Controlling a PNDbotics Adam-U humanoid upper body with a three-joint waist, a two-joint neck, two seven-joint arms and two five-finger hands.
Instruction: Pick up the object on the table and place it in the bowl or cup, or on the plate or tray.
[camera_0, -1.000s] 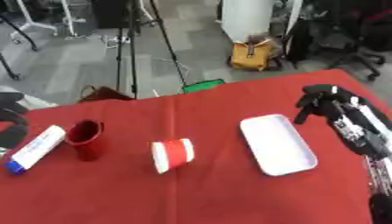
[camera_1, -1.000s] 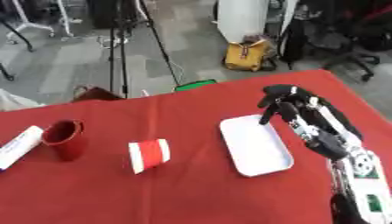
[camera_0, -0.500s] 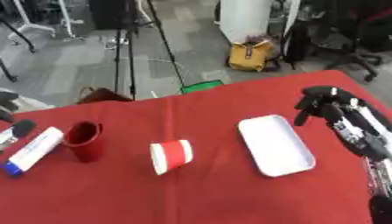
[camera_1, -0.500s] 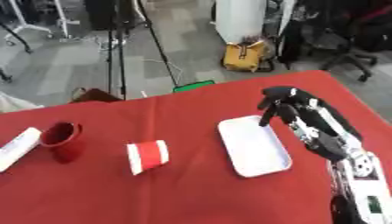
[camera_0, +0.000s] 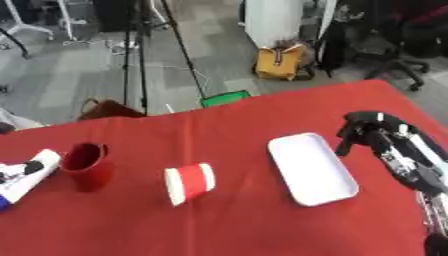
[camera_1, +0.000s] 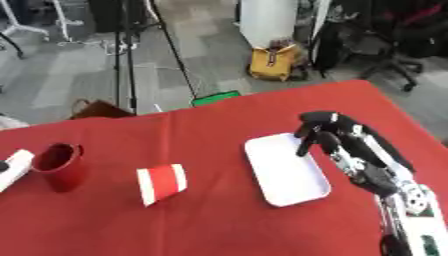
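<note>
A red-and-white paper cup (camera_0: 189, 183) lies on its side in the middle of the red table (camera_0: 236, 225). To its left stands a dark red cup (camera_0: 86, 165), upright and apparently empty. A white rectangular tray (camera_0: 312, 167) lies to the right, with nothing on it. My right hand (camera_0: 367, 131) hovers over the tray's right end, its fingers hanging down loosely and holding nothing. At the left edge a white tube-shaped thing (camera_0: 31, 175) lies on the cloth. A small dark part over it may be my left hand (camera_0: 9, 174), mostly cut off.
The table's far edge runs diagonally behind the cups and tray. Beyond it are a tripod (camera_0: 140, 55), a yellow bag (camera_0: 280, 62), a green item on the floor (camera_0: 223, 98) and office chairs at the far right.
My right hand has sunk slightly toward the tray's right end. The dark left hand has come down toward the white tube at the left edge. The cups and tray have not moved.
</note>
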